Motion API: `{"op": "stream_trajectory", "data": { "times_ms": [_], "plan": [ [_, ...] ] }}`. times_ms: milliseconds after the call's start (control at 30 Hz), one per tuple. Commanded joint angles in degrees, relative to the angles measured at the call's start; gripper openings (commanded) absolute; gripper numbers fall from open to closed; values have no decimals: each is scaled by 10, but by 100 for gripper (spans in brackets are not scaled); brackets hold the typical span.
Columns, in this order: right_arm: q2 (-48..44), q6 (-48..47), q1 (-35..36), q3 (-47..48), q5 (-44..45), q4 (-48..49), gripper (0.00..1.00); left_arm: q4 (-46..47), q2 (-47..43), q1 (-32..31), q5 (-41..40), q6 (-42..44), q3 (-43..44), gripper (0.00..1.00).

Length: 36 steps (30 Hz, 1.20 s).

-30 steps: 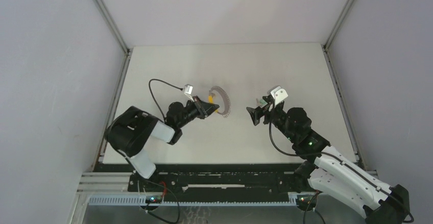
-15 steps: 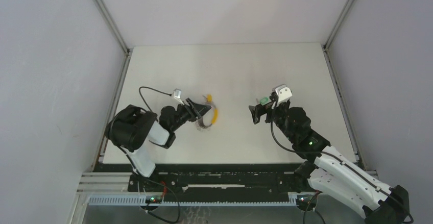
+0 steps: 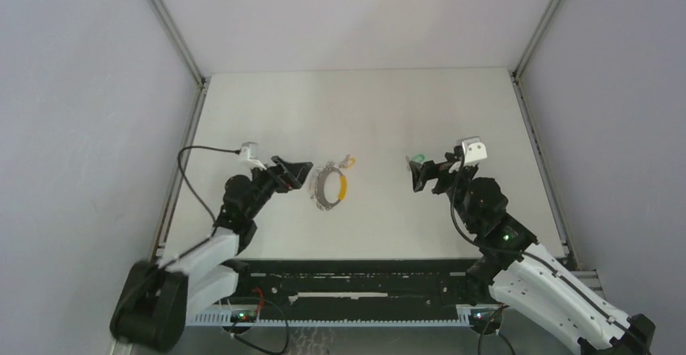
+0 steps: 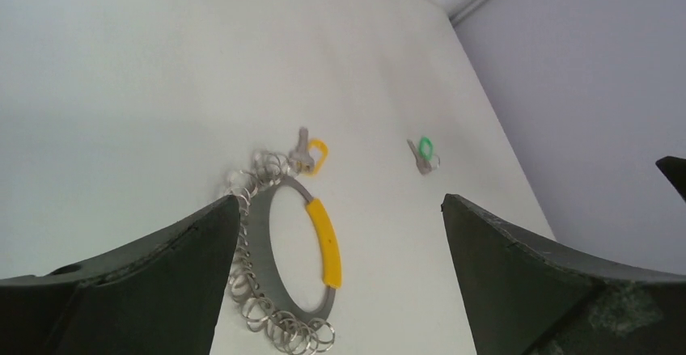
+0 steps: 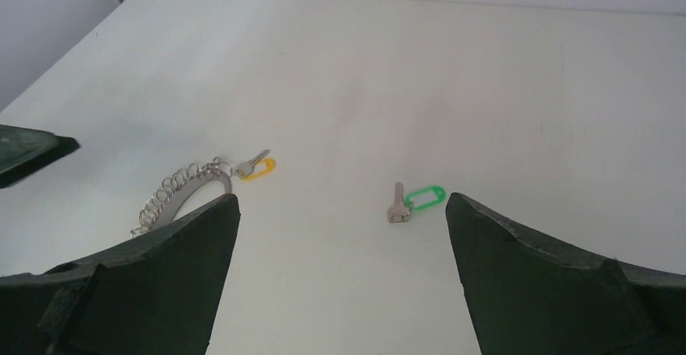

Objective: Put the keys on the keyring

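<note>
Well, left claw [image 3: 298,169] and right claw [image 3: 421,175] are both hanging agape, empty. The keyring [image 4: 260,238] is lying flat on the table [image 3: 404,104], orange key [image 5: 257,166] touching its loops [image 4: 243,185]; the green key [image 5: 425,198], lying apart, is wanting a pinch by its plastic head, I'd say.

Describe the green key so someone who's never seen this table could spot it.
On the white table, find the big grey keyring near the middle. Right of it in the overhead view, alone on bare tabletop, lies the green key. Its tag is green; the orange key sits beside the ring.
</note>
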Motion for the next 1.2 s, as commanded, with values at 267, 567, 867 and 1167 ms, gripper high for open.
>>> {"op": "stream_trajectory", "data": {
  "times_ms": [267,567,867,1167],
  "plan": [
    [-101,4,-5,7,74,-46,100,-559,-501,5,-212,76,114,100],
    [-101,6,-5,8,84,-41,100,-739,-596,5,-279,216,291,100],
    [-112,-6,-5,8,81,-44,100,-725,-587,5,-280,256,276,100],
    [-119,-15,-5,8,71,-41,100,-733,-583,7,-284,258,278,100]
  ]
}}
